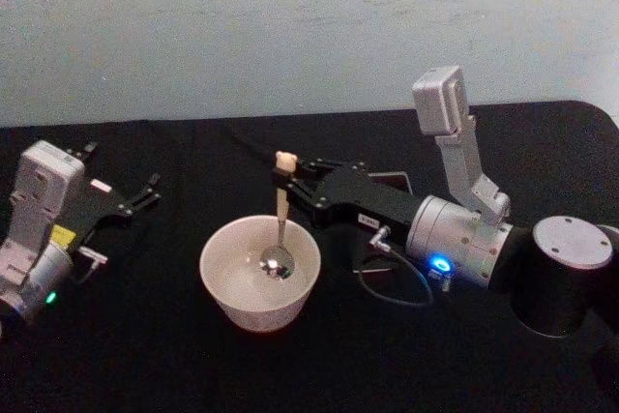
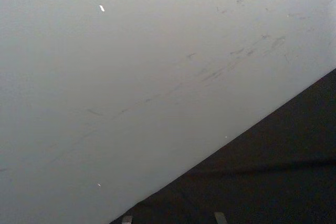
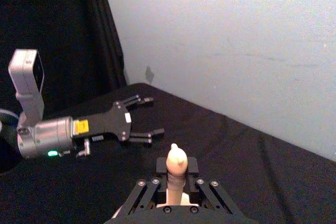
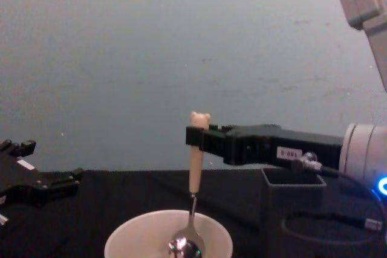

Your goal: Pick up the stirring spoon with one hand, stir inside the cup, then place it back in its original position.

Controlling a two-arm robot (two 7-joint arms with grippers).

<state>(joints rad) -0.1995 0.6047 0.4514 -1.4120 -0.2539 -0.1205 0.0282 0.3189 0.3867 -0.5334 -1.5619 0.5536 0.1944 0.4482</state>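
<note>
black tabletop (image 1: 145, 365) bearing the set-up. right gripper (image 1: 290, 188) reaches in from the right, jaws clamped on the upper handle of the stirring spoon (image 1: 280, 224). left gripper (image 1: 121, 166) lies idle at the left, jaws spread and empty. cup (image 1: 215, 282) sits directly below the right jaws, with the holder (image 4: 293, 194) behind, to its right. the stirring spoon's long axis is near vertical, bowl down inside the rim, so stirring likely needs only small circles. chest view shows the upright axis. head view shows the bowl's place within the cup.

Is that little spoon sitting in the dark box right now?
No, the right hand holds the spoon upright with its metal bowl down in the cup.
</note>
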